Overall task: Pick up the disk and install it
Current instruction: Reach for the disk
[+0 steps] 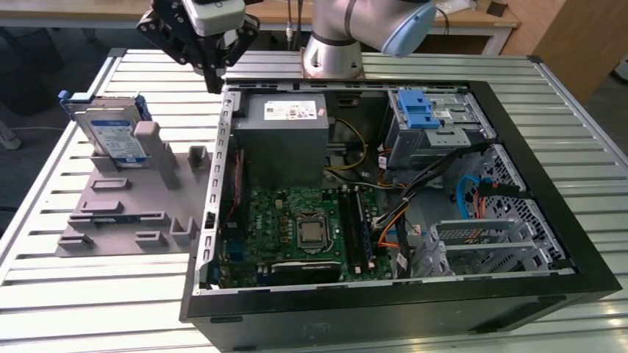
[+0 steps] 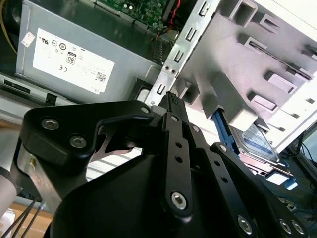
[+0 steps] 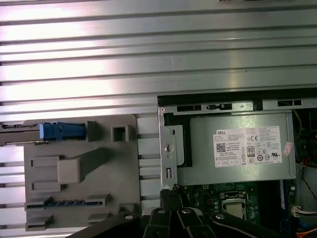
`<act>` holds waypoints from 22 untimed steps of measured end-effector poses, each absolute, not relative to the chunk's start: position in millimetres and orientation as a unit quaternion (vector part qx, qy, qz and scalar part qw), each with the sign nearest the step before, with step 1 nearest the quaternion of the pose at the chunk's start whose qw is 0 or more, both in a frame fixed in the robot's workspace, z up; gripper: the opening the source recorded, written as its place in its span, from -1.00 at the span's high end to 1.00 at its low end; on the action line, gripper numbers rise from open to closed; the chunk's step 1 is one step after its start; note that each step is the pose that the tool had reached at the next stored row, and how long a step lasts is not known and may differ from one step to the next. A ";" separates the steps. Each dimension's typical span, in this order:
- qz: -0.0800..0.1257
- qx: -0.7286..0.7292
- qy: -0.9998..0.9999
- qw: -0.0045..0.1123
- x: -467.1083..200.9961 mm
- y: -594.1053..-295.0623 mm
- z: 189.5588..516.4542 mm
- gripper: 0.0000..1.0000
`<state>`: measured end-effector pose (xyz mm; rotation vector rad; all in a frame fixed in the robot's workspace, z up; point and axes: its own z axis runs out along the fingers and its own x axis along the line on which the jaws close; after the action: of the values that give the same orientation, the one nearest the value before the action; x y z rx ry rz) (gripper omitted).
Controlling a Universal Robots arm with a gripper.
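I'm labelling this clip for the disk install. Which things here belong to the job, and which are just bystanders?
In the job: disk, standing in the grey holder; gripper; computer case, lying open.
Bystanders: power supply; motherboard; slatted table.

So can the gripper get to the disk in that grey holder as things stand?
Probably yes. The disk stands upright in the grey holder, top edge uncovered, outside the computer case. The gripper hangs above the case's wall nearby, with nothing between them.

Silver disk (image 1: 112, 137) standing upright (blue-edged)
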<state>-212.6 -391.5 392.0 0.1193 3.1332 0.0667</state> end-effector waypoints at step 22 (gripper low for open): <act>0.021 0.038 0.999 -0.001 -236.1 -389.0 390.9 0.79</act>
<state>-236.1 -389.0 390.9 0.1201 3.1408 0.0666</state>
